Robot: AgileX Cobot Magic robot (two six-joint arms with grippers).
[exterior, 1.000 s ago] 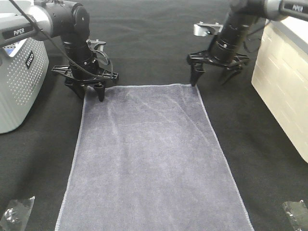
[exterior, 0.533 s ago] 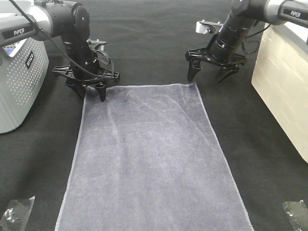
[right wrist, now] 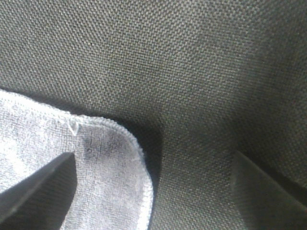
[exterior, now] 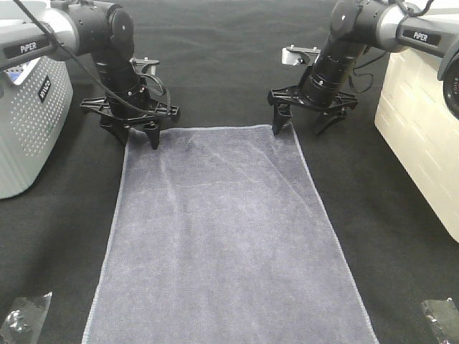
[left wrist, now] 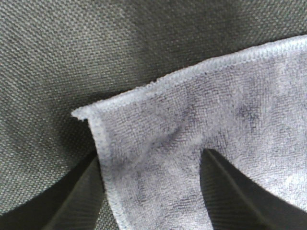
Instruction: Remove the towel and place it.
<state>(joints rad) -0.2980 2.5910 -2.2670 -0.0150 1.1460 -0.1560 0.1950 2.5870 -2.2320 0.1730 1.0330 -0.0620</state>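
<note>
Straddling the far corners of the towel [exterior: 222, 236] lying flat on the black cloth [exterior: 229, 64], our left gripper [exterior: 138, 136] and right gripper [exterior: 300, 123] stand spread wide, and we risk pinching the covering too.

- Matte black, rounded joint housings on the left arm [exterior: 107, 43], silver-grey link marked "PiPER", looped black cables.
- Same black-and-silver build on the right arm [exterior: 344, 43], small silver bracket, spread black fingers [exterior: 280, 118].

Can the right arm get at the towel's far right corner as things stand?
Probably yes. The right end effector hangs open over that corner of the towel, one finger on the cloth side, one past the hem, nothing between.
</note>
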